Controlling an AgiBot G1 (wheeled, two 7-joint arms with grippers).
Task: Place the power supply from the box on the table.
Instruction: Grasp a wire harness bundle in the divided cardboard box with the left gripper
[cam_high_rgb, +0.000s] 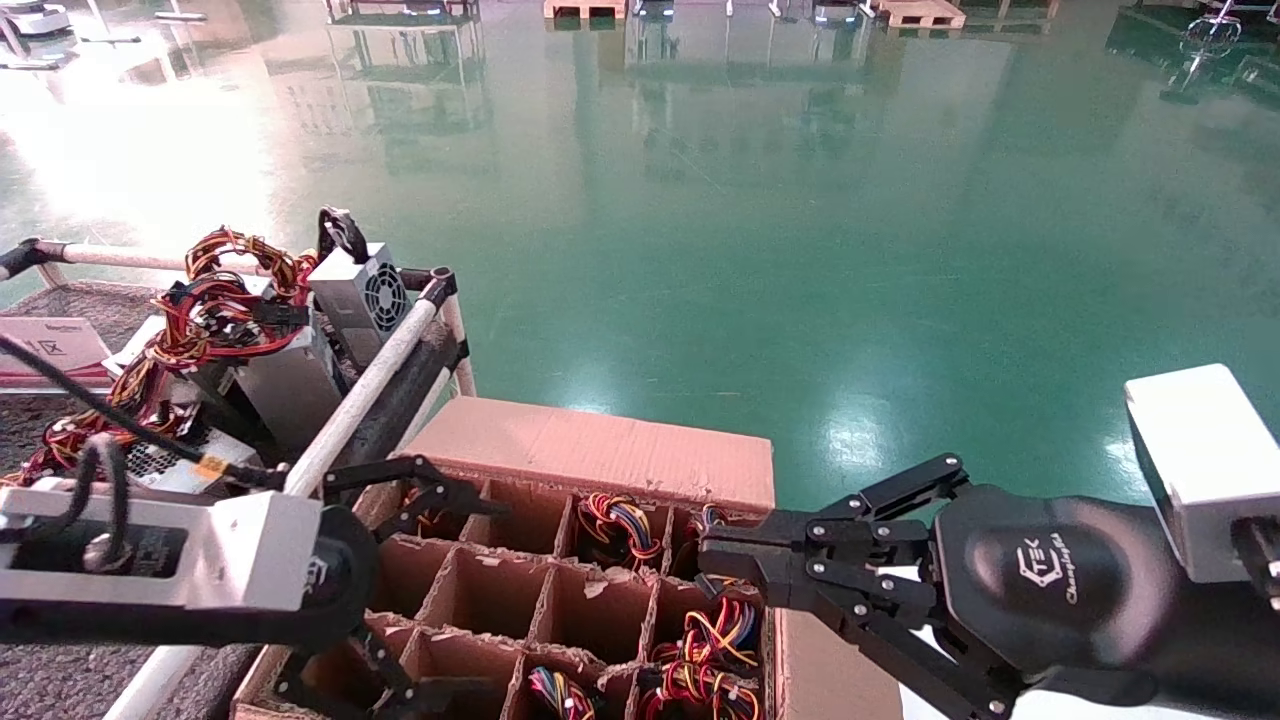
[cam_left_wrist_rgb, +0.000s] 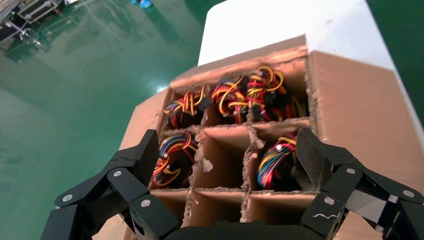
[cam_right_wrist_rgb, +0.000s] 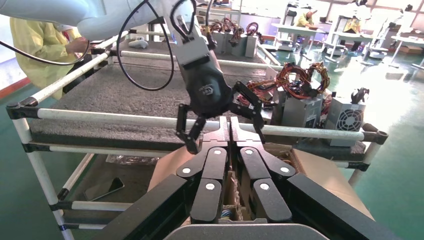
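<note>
The brown box (cam_high_rgb: 600, 445) with its cardboard grid stands beside the table (cam_high_rgb: 60, 300). Several cells hold a power supply (cam_high_rgb: 615, 525), of which only the coloured wire bundles show (cam_left_wrist_rgb: 274, 162). My left gripper (cam_high_rgb: 490, 598) hangs open over the empty cells near the table side, holding nothing (cam_left_wrist_rgb: 227, 145). My right gripper (cam_high_rgb: 712, 560) is shut and empty above the box's right cells (cam_right_wrist_rgb: 229, 122). In the right wrist view the left gripper shows just beyond it.
More grey units with wire bundles (cam_high_rgb: 250, 370), one with a fan grille (cam_high_rgb: 362, 290), stand on the table behind the white rail (cam_high_rgb: 370, 375). A flat white carton (cam_high_rgb: 40, 345) lies farther left. Green floor (cam_high_rgb: 800, 250) surrounds the box. A person in yellow (cam_right_wrist_rgb: 40, 40) stands beyond the table.
</note>
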